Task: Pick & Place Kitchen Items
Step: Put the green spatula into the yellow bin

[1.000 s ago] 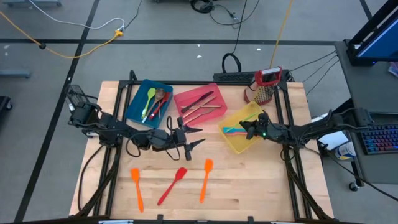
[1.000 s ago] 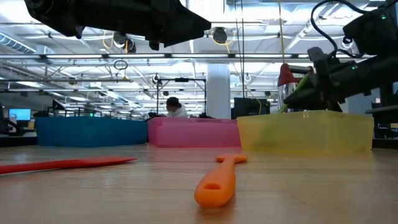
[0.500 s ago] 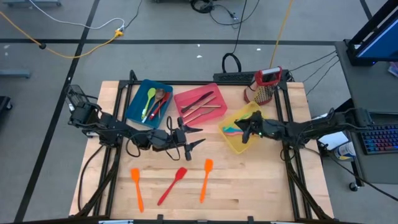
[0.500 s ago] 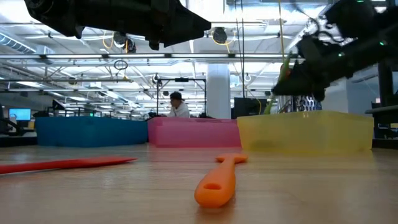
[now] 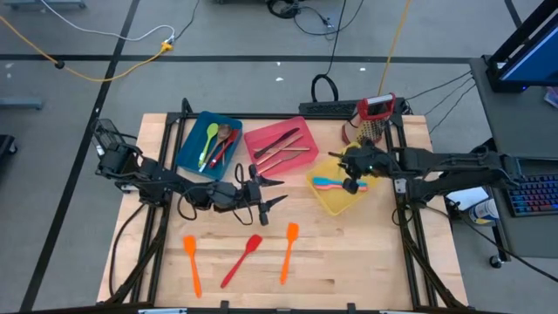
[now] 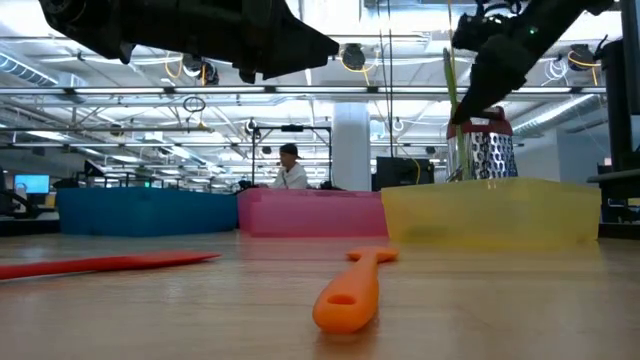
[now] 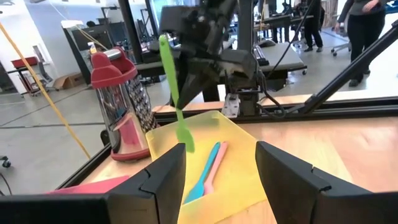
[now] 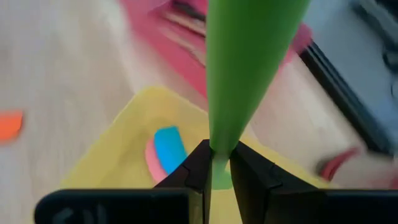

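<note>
Right wrist view: your right end effector [image 8: 216, 163] pinches the green silicone spatula [image 7: 175, 93] by its handle, hanging blade-down over the yellow plastic bin [image 5: 336, 198], presumably to drop it there.

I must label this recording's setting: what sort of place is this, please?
Probably a large open robotics lab or workshop, not a kitchen. The low view shows a high ceiling with strip lights and a person at a far workstation; the high view shows cables across a concrete floor around the table.
</note>
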You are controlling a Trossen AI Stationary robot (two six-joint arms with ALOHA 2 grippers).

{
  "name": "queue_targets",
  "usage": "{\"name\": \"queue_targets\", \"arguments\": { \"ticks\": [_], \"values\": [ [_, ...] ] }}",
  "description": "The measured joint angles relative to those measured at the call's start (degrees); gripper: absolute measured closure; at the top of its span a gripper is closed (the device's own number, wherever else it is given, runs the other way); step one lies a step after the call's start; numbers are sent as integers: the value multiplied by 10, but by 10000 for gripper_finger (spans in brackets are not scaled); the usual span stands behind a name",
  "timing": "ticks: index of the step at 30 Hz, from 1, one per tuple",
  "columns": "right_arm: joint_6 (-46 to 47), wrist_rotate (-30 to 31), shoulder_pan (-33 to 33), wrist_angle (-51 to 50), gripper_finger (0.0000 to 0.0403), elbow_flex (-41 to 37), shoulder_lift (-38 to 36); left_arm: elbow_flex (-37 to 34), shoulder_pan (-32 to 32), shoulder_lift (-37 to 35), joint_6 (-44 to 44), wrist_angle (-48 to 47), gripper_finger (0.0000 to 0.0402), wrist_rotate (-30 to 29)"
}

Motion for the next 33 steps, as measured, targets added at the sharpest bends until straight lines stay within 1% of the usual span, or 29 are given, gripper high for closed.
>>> {"name": "queue_targets", "arguments": {
  "ticks": [3, 6, 13, 23, 28, 31, 33],
  "values": [
    [-116, -20, 0, -25, 364, 7, 13, 0, 0, 0, 0, -2, 201, 0],
    [-182, -22, 0, -52, 364, 7, 38, 0, 0, 0, 0, -2, 201, 0],
    [-262, 34, -6, -119, 364, 7, 120, 0, 0, 0, 0, -6, 201, 0],
    [-402, 33, -18, -101, 364, 7, 219, 0, 0, 0, -2, -10, 201, 0],
    [-428, 33, -18, -63, 362, 7, 247, 0, 0, 0, -5, -16, 201, 0],
    [-439, 30, -18, -61, 355, 7, 263, 0, 0, 0, -5, -18, 201, 0],
    [-443, 17, -18, -64, 347, 7, 276, 0, 0, 0, -5, -17, 201, 0]
  ]
}}
